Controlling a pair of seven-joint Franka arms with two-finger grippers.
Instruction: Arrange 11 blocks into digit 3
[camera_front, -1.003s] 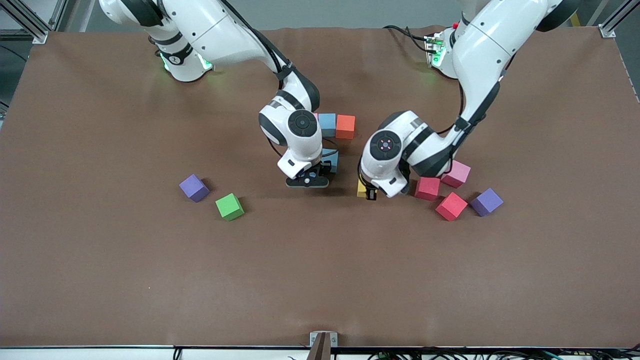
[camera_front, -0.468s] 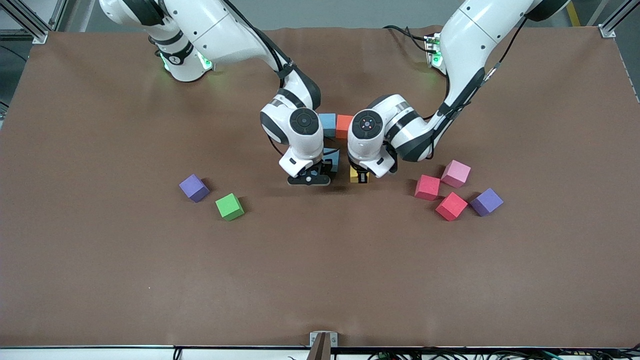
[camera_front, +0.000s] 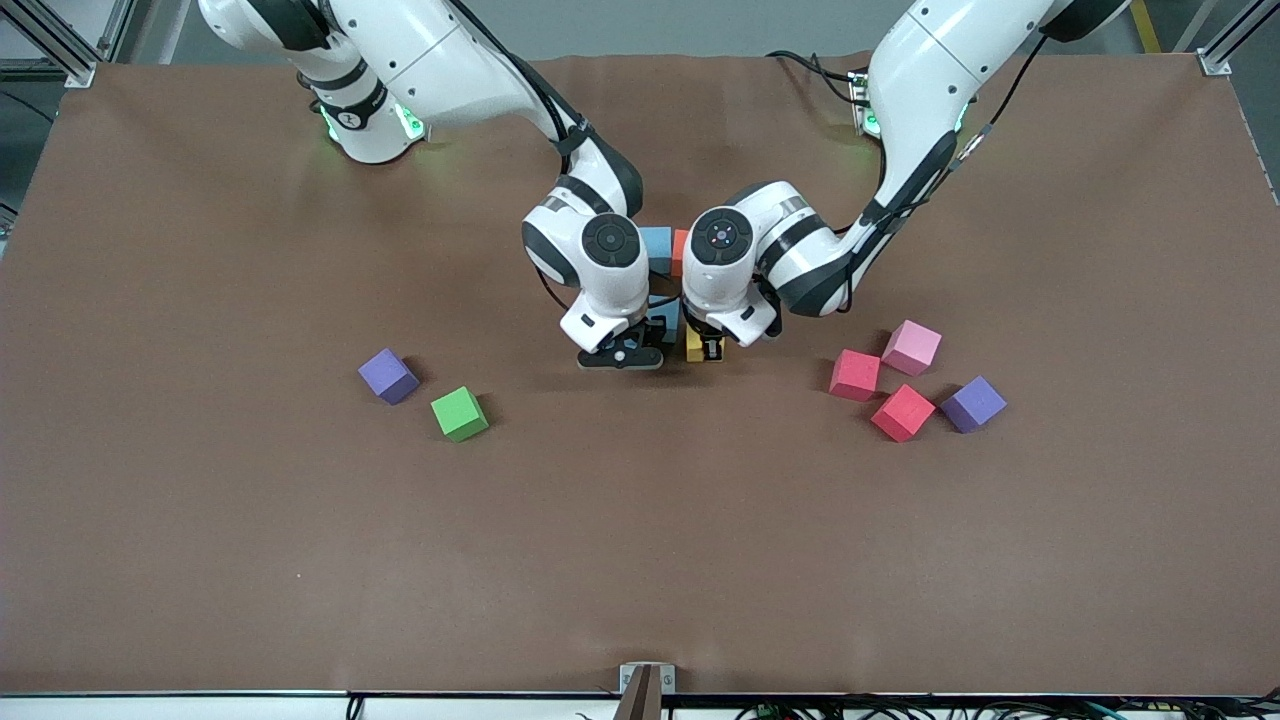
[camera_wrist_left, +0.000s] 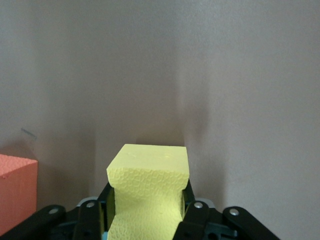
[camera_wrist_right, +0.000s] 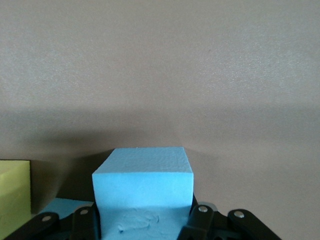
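Blocks are what it all hangs on: the yellow block (camera_front: 694, 347) is pinched tight in the left gripper (camera_front: 706, 350), low over the table, just beside the light blue block (camera_front: 664, 322) clamped in the right gripper (camera_front: 622, 352). Farther up, an orange block (camera_front: 679, 252) sits in the started digit 3, so the gap beside the blue block is probably what gets filled.

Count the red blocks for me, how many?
2. One red block lies toward the left arm's end of the table, beside the pink one; the other red block lies nearer the camera, beside the purple one.
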